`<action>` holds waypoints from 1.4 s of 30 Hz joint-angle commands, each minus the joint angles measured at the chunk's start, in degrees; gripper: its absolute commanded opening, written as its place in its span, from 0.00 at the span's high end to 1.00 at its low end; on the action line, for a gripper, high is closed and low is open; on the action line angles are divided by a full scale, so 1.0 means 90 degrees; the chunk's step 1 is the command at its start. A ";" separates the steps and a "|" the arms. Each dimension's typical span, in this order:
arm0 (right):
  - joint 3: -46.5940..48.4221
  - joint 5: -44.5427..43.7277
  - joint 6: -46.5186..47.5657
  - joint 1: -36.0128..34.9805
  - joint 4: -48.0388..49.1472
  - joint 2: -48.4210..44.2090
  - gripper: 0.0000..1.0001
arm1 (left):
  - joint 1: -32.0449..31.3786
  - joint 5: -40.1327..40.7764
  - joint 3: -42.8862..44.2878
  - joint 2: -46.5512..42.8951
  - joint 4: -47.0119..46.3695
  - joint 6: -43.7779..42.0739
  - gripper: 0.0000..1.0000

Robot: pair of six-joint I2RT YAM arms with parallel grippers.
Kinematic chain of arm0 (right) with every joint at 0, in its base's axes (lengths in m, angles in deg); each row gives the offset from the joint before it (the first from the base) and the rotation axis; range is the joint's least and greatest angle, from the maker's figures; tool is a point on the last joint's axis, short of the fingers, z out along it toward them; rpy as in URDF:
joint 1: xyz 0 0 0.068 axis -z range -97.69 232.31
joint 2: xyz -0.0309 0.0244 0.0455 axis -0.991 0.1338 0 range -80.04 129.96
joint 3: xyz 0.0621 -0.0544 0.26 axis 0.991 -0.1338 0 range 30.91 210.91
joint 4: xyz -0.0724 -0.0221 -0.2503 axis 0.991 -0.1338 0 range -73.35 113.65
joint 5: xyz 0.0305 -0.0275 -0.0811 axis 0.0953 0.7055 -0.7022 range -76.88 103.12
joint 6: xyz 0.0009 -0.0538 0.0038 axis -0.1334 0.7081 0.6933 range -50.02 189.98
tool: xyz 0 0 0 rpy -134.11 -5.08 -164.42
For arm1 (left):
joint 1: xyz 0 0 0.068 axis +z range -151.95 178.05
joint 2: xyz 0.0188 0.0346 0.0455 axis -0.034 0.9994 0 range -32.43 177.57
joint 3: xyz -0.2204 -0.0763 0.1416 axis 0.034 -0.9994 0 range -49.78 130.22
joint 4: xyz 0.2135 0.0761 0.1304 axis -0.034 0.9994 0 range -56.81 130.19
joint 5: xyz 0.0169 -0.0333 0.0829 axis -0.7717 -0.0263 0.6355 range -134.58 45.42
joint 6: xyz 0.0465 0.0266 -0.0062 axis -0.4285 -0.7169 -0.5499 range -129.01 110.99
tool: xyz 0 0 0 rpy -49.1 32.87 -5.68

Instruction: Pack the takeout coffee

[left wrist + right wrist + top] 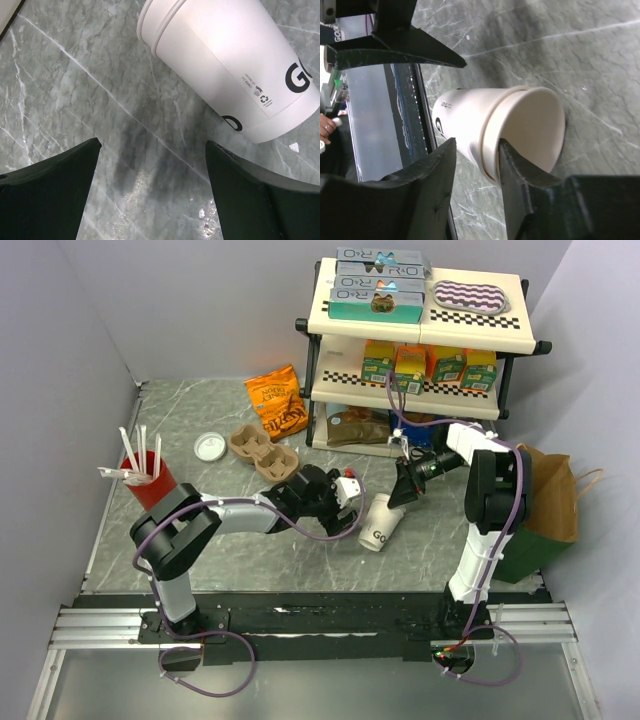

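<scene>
**A:** Where does the takeout coffee (pixel 383 523) lie?

**B:** On its side on the grey marble table (pixel 200 550), about midway between the two arms; it has no lid on; its open mouth faces the right gripper (pixel 403 495), and its base points towards the near edge.

**A:** What hold does that right gripper have?

**B:** In the right wrist view one finger (pixel 520 165) reaches into the mouth and the other lies outside along the wall; so the jaws stand partly apart and straddle the rim. Whether they truly pinch the paper I cannot tell; the outer finger seems to hide the place where they would meet it.

**A:** And the left gripper (pixel 350 506)?

**B:** Spread wide, with nothing between its fingers; its own wrist view shows only bare marble in the gap; the cup lies just beyond the tips and apart from them.

**A:** What else is on the table?

**B:** A white lid (pixel 209 446) lies flat at the back left, well apart from the cup; a brown pulp carrier (pixel 265 452) sits just beside it; a red cup (pixel 150 482) holding straws stands near the left edge; an orange snack bag (pixel 278 400) lies at the back, beside the shelf (pixel 420 325); a brown paper bag (pixel 548 490) stands to the right of the right arm.
</scene>
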 commanded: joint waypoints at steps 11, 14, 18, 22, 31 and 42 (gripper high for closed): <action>0.0589 0.0343 0.0429 0.0239 -0.1171 0.0419 0.66 | 0.0016 -0.0765 -0.0141 -0.0495 -0.0001 0.0132 0.06; 0.0794 0.0480 0.0575 0.0287 -0.1512 0.0633 0.68 | 0.0016 -0.0813 -0.0131 -0.0505 0.0028 0.0152 0.07; 0.0708 0.0480 0.0635 0.0307 -0.1523 0.0654 0.69 | 0.0016 -0.0833 -0.0121 -0.0485 0.0067 0.0152 0.07; 0.0620 0.0538 0.0742 0.0297 -0.1513 0.0673 0.66 | 0.0016 -0.0843 -0.0101 -0.0456 0.0106 0.0162 0.06; 0.0503 0.0656 0.0869 0.0239 -0.1523 0.0741 0.68 | 0.0026 -0.0823 -0.0043 -0.0427 0.0252 0.0142 0.07; 0.0278 0.0705 0.0481 0.0190 -0.1231 0.0011 1.00 | 0.0074 -0.0716 -0.0082 -0.0739 0.0525 -0.0072 0.06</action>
